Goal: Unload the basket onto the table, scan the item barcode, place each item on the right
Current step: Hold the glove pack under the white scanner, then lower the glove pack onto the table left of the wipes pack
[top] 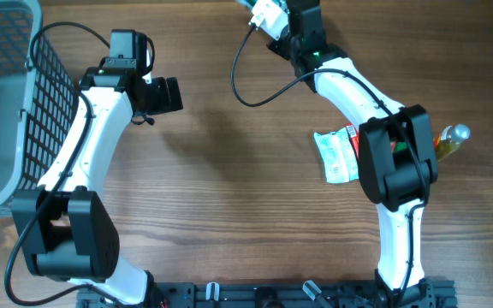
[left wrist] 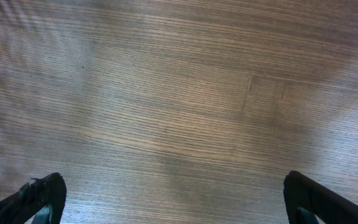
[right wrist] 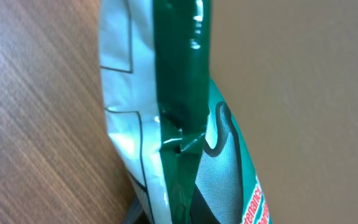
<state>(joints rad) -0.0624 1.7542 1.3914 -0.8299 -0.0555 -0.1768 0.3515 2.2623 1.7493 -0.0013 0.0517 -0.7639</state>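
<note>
Black metal rail (top: pixel 255 295) runs along the near edge of the brown wood-grain surface (top: pixel 229 205), cut off by the bottom of the overhead view, and both white arms rise from it. Just beyond, on the right side, a flat white and green packet with red print (top: pixel 335 156) lies on the surface; the right arm's black elbow covers its right edge. On the other side of that elbow a clear bottle with yellowish contents and a rounded cap (top: pixel 451 139) shows only its capped end, the remainder hidden under the arm. Further back on the left, the left hand (top: pixel 171 96) hangs over bare wood with its jaws spread fully wide and nothing between them. Its own camera catches only the two black fingertips (left wrist: pixel 39 199) at the bottom corners, with the wood beyond them sharp. Left of that arm stands a grey wire-mesh basket (top: pixel 54 81), cropped by the left and top edges. Farthest off, at the top edge of the overhead view, the right hand (top: pixel 272 19) is closed tight on a green and white glossy plastic pouch (top: pixel 262 12), which runs partly out of frame. In the right wrist view the pouch (right wrist: pixel 179 93) runs edge-on down the middle of the picture, with a dark green seam down its middle and red lettering cut off at the bottom. The fingers cannot be made out there, nor any barcode on the faces that show
</note>
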